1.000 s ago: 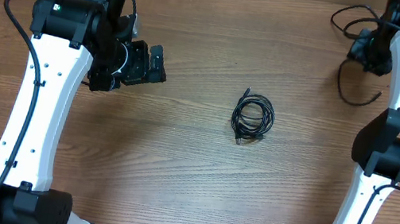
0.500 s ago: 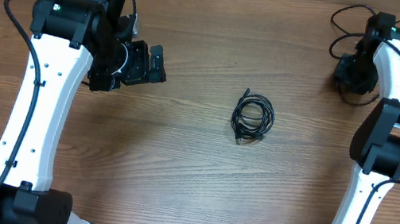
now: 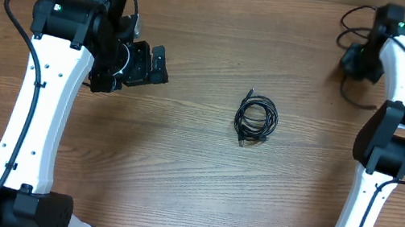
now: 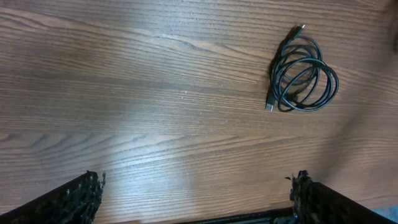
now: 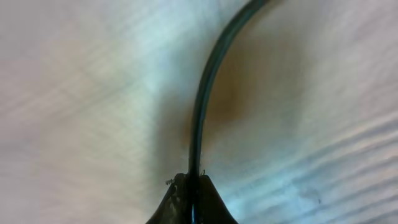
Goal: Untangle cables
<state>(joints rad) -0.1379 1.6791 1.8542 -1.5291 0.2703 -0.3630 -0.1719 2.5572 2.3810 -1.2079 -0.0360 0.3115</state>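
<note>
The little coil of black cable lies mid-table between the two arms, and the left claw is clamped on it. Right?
Not quite: the coil does lie mid-table, but the left gripper is open and well clear of it, not clamped on it. The left wrist view shows the coil lying untouched, far from the spread jaws.

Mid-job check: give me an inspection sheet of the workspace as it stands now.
Surface: wooden table, no marks seen.
Job's things: coil of cables mid-table, wound up, plug ends showing; loose cord at the far right corner.
Clutter: nothing seen.
Grippers: left gripper open, apart from the coil; right gripper shut on the loose cord.
Cables: thick arm cables run along both arms, clear of the coil.
Surroundings: nothing seen beyond the table.
</note>
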